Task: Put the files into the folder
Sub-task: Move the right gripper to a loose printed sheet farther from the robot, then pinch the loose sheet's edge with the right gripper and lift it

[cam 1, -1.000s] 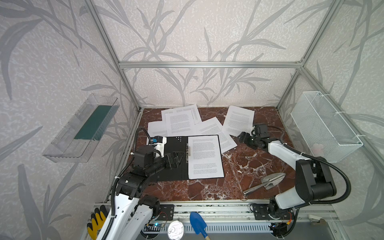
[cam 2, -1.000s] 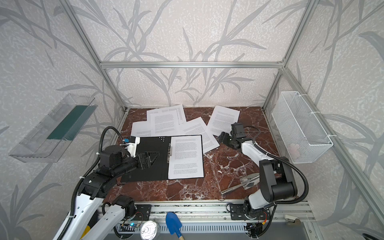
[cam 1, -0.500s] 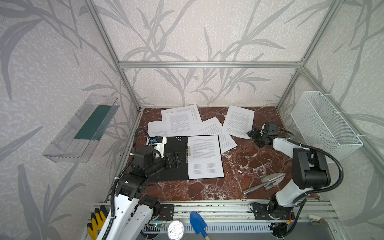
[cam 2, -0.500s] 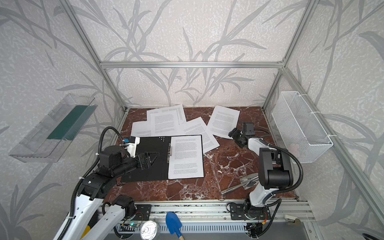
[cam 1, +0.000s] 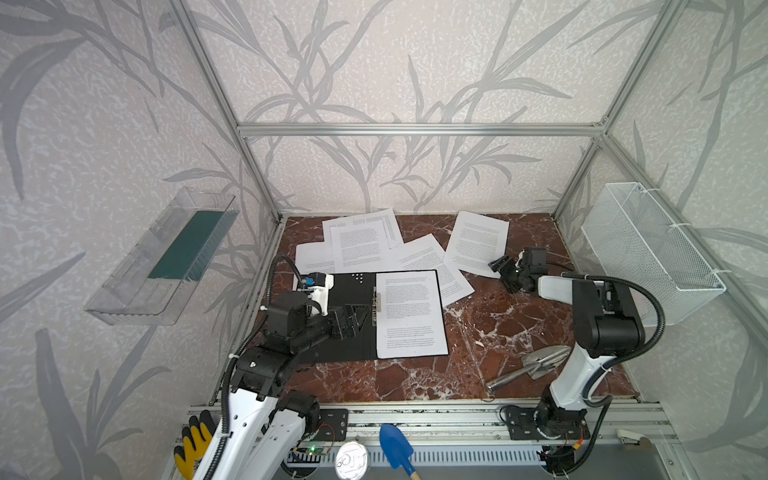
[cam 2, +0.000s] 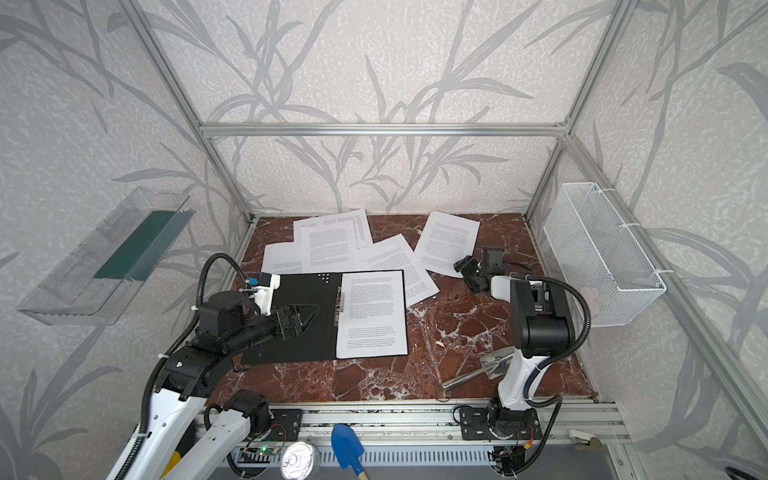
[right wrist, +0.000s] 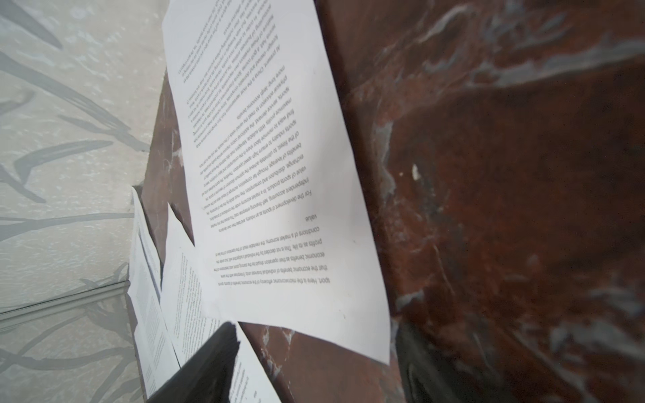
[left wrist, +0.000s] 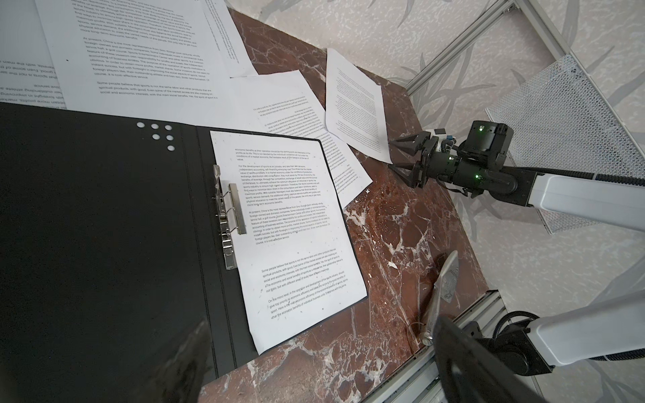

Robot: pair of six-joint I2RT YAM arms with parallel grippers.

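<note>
White sheet [left wrist: 356,108] by the desk's [cam 1: 498,332] far right corner; right gripper [left wrist: 396,153], jaws apart and empty, at its near corner; left gripper [cam 1: 356,320] spread wide above folder [cam 1: 340,349]. Risk: flat paper slips, pinch misses.

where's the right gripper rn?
In both top views the right gripper sits right of centre, jaws open at the near corner of the rightmost sheet, to the right of the open folder and a bit farther back.
</note>
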